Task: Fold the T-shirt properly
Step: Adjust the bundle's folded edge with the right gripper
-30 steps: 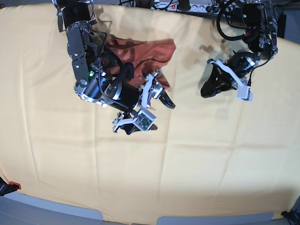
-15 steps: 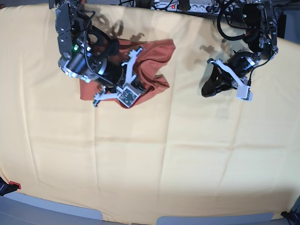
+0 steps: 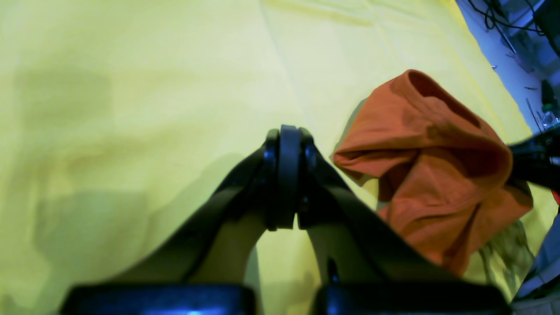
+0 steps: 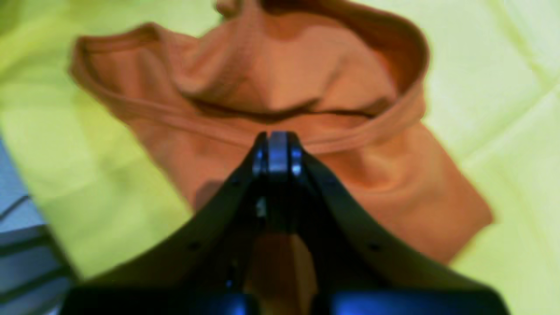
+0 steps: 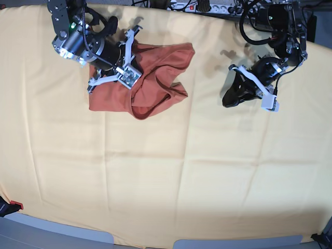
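Where creases cross — yellow cloth [image 5: 207, 171], cables [image 5: 207, 6] beyond

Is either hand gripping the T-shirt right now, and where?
Left hand: shut, empty. Right hand: shut in the air above the T-shirt, empty.

The place looked like a robotics lab. A work table [image 5: 31, 231] draped in a pale yellow cloth [image 5: 181, 181] carried two black robot arms, while a power strip [image 5: 199, 6] and tangled cables [image 5: 249, 26] crowded its far edge.
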You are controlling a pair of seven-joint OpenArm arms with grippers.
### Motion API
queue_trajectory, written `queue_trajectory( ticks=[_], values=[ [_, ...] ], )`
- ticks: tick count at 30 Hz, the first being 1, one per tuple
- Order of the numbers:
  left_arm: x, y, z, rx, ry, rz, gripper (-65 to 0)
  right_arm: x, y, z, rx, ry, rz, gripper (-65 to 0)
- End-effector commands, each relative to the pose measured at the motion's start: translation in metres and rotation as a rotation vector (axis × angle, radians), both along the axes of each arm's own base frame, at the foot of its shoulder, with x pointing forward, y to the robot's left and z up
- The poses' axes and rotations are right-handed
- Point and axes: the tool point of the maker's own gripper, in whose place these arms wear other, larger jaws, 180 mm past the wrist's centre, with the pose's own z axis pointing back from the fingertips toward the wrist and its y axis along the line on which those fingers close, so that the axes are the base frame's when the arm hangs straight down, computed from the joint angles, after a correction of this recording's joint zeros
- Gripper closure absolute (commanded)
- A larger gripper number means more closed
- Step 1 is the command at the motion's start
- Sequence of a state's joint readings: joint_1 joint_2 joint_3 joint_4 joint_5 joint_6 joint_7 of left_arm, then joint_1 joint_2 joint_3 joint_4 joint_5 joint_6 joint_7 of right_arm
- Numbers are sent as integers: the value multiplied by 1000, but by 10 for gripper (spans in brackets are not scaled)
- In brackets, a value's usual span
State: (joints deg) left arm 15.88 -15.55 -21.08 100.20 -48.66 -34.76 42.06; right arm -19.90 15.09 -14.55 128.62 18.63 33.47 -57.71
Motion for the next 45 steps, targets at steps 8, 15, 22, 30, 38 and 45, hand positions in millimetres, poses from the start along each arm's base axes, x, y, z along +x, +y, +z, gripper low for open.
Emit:
queue_trajectory(
  ticks=[8,15,22,30,38,45],
  values=[
    [5,0,14,-24,-48,2,0,8,25,33,172,-130,64,0],
    [5,-3,14,-37,-48,6,0,23,28,32,185,-142,56,0],
    [5,-3,14,-37,-48,6,0,45,27,20,135,-125,64,0],
    [3,-3,12,-36,-43,6,0,42,11,50,123,-192,-21,0],
    [3,-3,12,-37,-42,6,0,7,11,23,126,-50,-22,0],
    [2,-3,12,-38,-42,8,0,-1,26,23,213,-36,20,0]
  ],
)
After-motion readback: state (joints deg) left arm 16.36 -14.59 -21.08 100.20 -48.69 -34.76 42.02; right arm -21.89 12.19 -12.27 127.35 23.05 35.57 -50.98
